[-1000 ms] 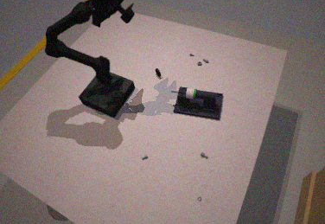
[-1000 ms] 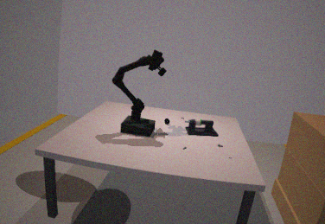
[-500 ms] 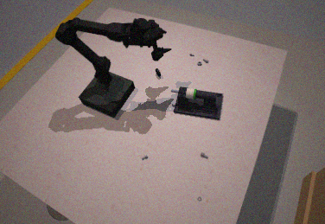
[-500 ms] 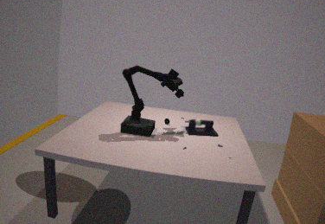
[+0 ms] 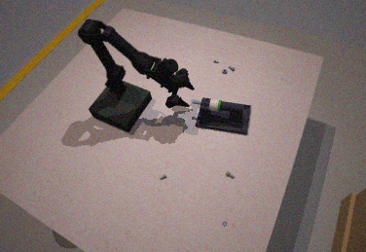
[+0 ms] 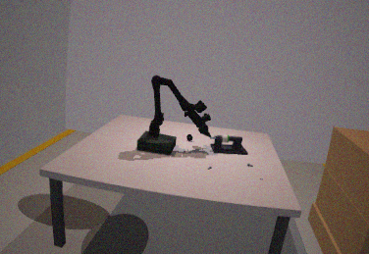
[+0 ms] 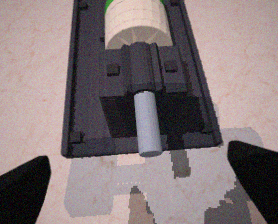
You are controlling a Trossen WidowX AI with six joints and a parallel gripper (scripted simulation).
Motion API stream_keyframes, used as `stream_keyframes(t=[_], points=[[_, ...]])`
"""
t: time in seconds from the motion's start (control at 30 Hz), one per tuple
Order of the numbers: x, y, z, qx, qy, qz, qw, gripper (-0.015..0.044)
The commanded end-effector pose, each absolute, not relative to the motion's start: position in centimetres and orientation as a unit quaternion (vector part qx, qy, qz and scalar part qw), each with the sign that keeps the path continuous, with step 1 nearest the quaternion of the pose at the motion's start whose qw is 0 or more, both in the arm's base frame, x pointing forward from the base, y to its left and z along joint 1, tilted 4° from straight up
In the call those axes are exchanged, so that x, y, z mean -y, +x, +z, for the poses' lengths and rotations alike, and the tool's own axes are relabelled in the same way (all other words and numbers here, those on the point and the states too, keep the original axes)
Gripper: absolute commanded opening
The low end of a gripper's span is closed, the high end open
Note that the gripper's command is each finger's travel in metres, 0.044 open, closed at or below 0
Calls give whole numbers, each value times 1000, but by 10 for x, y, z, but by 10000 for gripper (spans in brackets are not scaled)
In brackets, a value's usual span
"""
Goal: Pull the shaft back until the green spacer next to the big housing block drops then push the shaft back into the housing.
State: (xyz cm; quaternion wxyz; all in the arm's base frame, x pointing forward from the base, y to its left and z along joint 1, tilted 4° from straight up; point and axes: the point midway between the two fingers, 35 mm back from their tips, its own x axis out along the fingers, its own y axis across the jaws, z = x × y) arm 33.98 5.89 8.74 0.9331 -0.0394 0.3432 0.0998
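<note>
A dark fixture (image 5: 219, 129) (image 6: 231, 151) (image 7: 85, 112) lies on the table. The grey shaft (image 5: 196, 101) (image 7: 148, 125) sticks out of its near support, toward the arm. A pale cream spacer (image 5: 213, 103) (image 6: 222, 138) (image 7: 137, 27) sits on the shaft line behind that support. The green spacer (image 5: 219, 105) (image 6: 228, 138) sits beyond it, beside the dark housing block (image 6: 237, 140); only a green edge shows in the wrist view. My gripper (image 5: 191, 96) (image 7: 141, 156) is open and empty, its fingers spread on either side of the shaft's free end, not seen touching it.
Small bolt-like parts (image 5: 230, 174) (image 5: 164, 177) (image 5: 232, 68) and a small ring (image 5: 224, 224) lie scattered on the table (image 5: 122, 192). A dark round object (image 6: 189, 135) stands near the arm. A brown box (image 6: 353, 178) stands off the table's right side.
</note>
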Motion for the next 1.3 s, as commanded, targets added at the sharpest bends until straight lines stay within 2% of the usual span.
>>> stream_keyframes(t=[0.0, 1.03, 1.27], points=[[-54, 341, 85, -342, -47, 93, 934, 440], [-53, 342, 85, -342, -47, 93, 934, 440], [-57, 365, 87, -430, -53, 88, 897, 440]])
